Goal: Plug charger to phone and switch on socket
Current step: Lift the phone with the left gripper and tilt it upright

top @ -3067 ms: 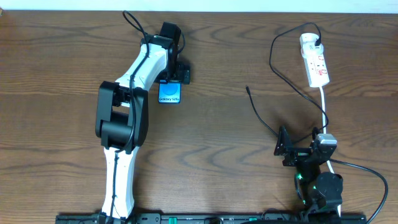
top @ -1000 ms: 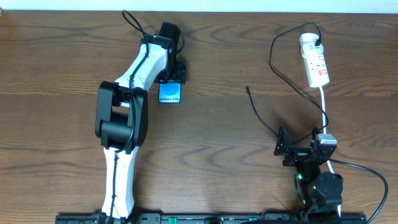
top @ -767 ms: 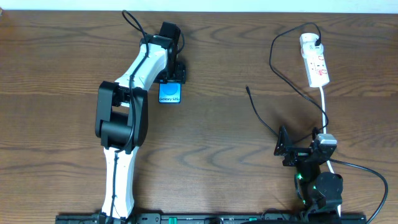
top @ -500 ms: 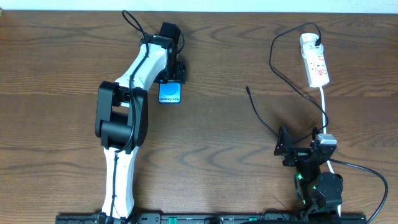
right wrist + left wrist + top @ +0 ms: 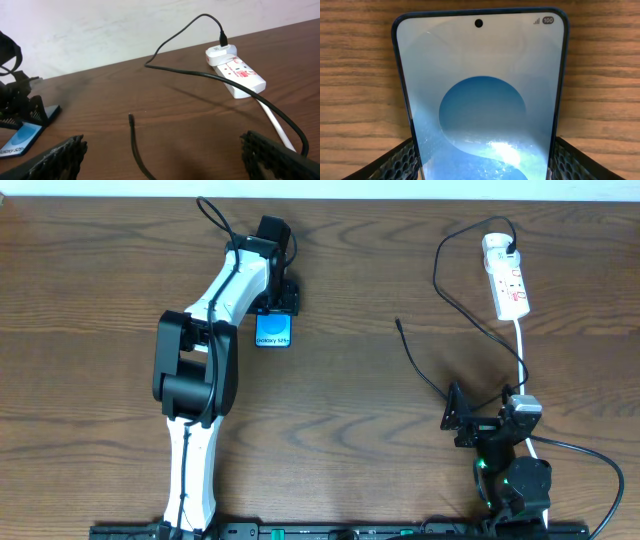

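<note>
Your left gripper [image 5: 278,308] is closed across the long edges of the dark-framed smartphone with a bright blue screen [image 5: 482,90]. It grasps the handset on the brown wooden table [image 5: 350,430] at upper left of the overhead frame, apparently to pick it up. Your right gripper [image 5: 167,157] sits at lower right, jaws spread wide and empty, facing the thin black charger cable [image 5: 134,135]. The cable's loose tip lies mid-table, well apart from the smartphone. Its plug appears seated in the narrow white power strip [image 5: 507,280], upper right.
</note>
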You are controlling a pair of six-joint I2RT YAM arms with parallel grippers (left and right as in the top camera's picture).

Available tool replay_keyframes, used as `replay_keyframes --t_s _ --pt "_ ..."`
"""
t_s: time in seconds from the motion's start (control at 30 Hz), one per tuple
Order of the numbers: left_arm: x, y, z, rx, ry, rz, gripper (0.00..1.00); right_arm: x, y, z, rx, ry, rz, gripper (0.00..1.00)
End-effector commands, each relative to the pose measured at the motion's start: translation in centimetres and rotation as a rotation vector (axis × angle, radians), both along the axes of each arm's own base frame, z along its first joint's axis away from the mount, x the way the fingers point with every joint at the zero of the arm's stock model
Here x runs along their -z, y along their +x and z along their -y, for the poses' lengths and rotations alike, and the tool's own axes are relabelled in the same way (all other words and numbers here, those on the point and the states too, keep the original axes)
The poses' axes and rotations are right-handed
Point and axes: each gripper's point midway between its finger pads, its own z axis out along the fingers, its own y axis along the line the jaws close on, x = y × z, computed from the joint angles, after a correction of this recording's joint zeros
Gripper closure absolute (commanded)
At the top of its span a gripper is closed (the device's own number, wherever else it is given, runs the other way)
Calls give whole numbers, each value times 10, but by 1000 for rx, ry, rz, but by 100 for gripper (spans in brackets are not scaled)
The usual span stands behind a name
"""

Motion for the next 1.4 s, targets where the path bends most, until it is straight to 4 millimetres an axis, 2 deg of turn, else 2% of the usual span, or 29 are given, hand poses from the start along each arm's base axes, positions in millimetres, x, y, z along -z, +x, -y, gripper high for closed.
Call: replay_keyframes --t_s 0.0,0.4,0.8,1.0,1.13,1.37 --pt "-38 6 2 6 -16 75 93 0 0 1 4 -14 2 1" --pt "-69 9 5 1 -46 136 92 0 0 1 4 -13 1 1" --pt "-116 7 30 -34 -231 184 93 0 0 1 4 -14 1 1" --pt "-141 10 40 -79 -385 191 92 0 0 1 4 -14 2 1" --pt "-149 14 36 -175 -514 156 92 0 0 1 4 -14 2 1" --pt "-162 21 9 -410 -700 71 93 0 0 1 4 -14 2 1"
